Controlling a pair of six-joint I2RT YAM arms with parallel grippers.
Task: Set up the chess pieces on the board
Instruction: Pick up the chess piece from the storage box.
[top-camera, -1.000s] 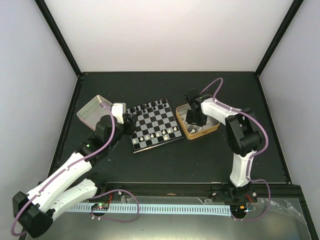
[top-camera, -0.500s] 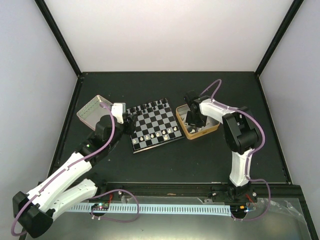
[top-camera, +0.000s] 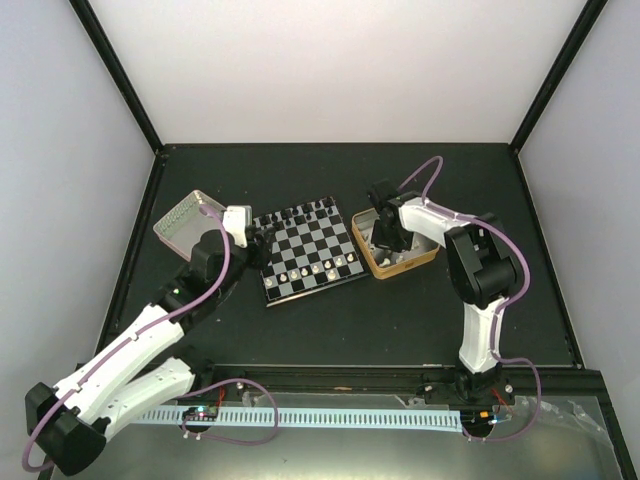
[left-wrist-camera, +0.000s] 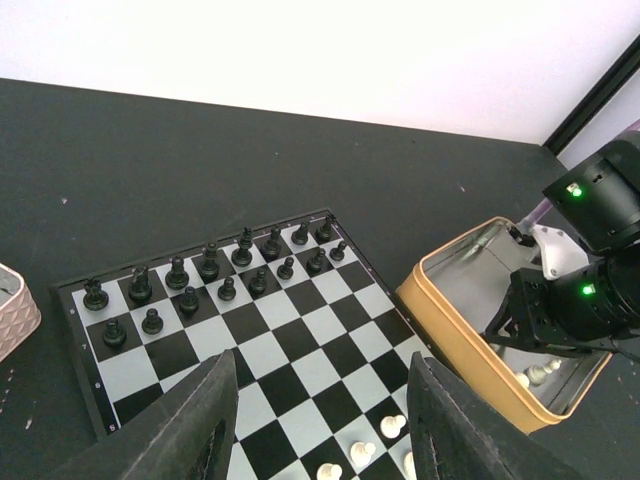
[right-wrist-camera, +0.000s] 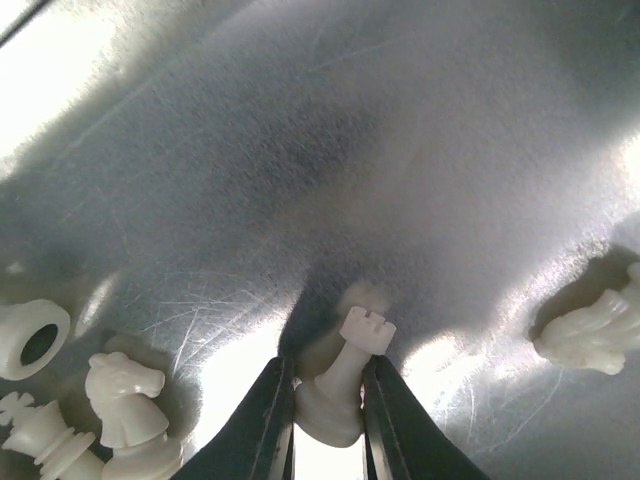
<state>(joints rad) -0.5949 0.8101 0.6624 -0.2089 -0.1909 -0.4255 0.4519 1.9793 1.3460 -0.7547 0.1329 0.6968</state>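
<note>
Pink tin (top-camera: 185, 218) far left, left gripper (top-camera: 258, 243) half-open and empty beside board's left edge, board (top-camera: 310, 245) mid-table, black pieces (left-wrist-camera: 210, 262) along far rows, white pieces (top-camera: 315, 268) along near row, gold tin (top-camera: 400, 268) right, right gripper (right-wrist-camera: 328, 400) inside it, jaws pinching white rook (right-wrist-camera: 355, 345)

The tin's floor (right-wrist-camera: 400, 150) is scratched, brushed metal; the white rook (right-wrist-camera: 345, 385) looks smooth, glossy plastic.
</note>
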